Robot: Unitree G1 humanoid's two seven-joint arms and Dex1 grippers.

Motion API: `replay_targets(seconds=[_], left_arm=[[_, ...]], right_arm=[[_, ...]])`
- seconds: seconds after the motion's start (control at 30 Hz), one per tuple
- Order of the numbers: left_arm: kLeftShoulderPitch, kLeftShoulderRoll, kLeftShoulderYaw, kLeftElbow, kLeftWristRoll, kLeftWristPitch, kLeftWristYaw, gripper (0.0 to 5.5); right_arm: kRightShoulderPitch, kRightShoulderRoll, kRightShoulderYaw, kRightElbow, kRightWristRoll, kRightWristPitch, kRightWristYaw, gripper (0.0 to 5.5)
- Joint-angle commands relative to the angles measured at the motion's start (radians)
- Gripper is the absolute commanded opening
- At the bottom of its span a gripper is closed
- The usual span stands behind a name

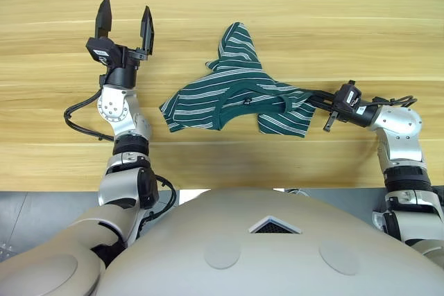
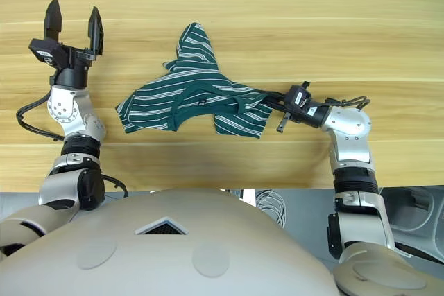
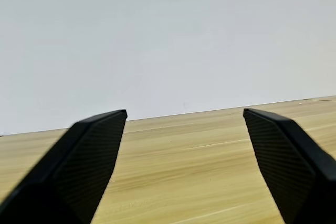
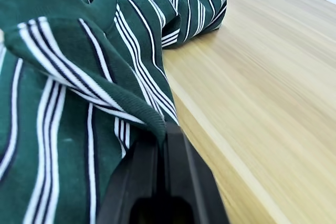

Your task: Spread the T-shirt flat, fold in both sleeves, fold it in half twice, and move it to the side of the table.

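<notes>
A dark green T-shirt with white stripes lies crumpled in the middle of the wooden table, one part bunched toward the far side. My right gripper reaches in from the right and is shut on the T-shirt's right edge; in the right wrist view the cloth drapes over the closed fingers. My left gripper is open, well to the left of the shirt and apart from it, pointing toward the far edge. Its two black fingers stand wide over bare wood.
The table's near edge runs just in front of the shirt. Bare wood extends to the far side and to both sides of the shirt. A black cable loops beside my left forearm.
</notes>
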Motion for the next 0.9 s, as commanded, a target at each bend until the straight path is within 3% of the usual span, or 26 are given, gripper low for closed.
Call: replay_targets(seconds=[0.03,0.17,0.27,0.43,0.6,0.9], left_arm=[[0.007,-0.003,-0.007,-0.015,0.004,0.005,0.001,4.00],[0.054,0.003,-0.049,-0.060,0.018,0.016,-0.039,4.00],[0.192,0.036,-0.137,-0.162,0.044,0.002,-0.139,4.00],[0.467,0.199,-0.266,-0.394,0.131,0.010,-0.273,4.14],[0.646,0.363,-0.260,-0.622,0.237,0.096,-0.266,4.93],[0.636,0.451,-0.226,-0.694,0.338,0.140,-0.183,4.93]], right_arm=[[0.007,-0.022,-0.014,-0.065,0.049,-0.007,0.016,0.01],[0.030,-0.034,-0.024,-0.159,0.121,0.028,0.043,0.01],[0.039,-0.046,-0.009,-0.188,0.129,0.040,0.056,0.01],[0.065,-0.057,-0.007,-0.211,0.127,0.051,0.054,0.00],[0.063,-0.058,0.000,-0.202,0.116,0.059,0.047,0.00],[0.047,-0.053,0.018,-0.197,0.105,0.068,0.046,0.00]])
